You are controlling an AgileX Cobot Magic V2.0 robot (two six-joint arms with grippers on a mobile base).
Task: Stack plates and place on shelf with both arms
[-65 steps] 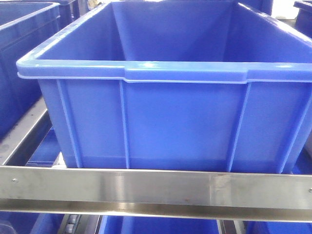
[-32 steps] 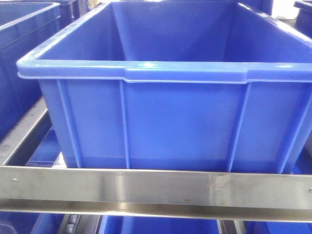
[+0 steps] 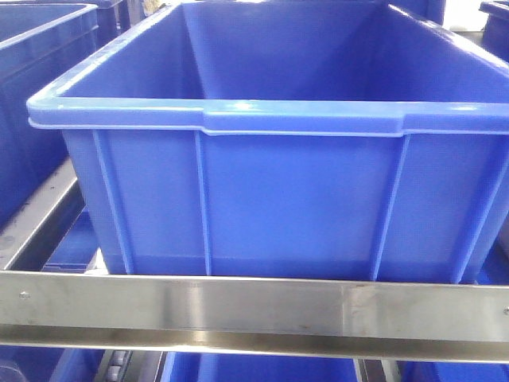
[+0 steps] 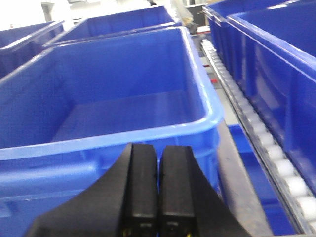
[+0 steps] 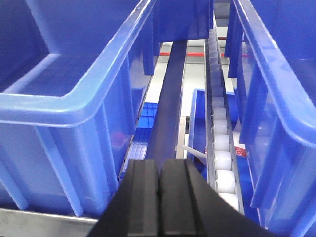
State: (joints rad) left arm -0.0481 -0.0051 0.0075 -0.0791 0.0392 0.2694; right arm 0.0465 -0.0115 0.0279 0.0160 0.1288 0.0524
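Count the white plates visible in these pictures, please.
0. No view shows a plate: only blue crates on the steel shelf. Both hands, left and right, are shut and empty. Plates may lie outside view.

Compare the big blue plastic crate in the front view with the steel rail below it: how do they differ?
The blue plastic crate is a deep, open-topped box with ribbed walls and a thick rim; the brushed steel front rail is a flat horizontal strip. The crate is matte blue; the rail is grey and reflective. The crate sits above and behind the rail. Both span nearly the whole front view.
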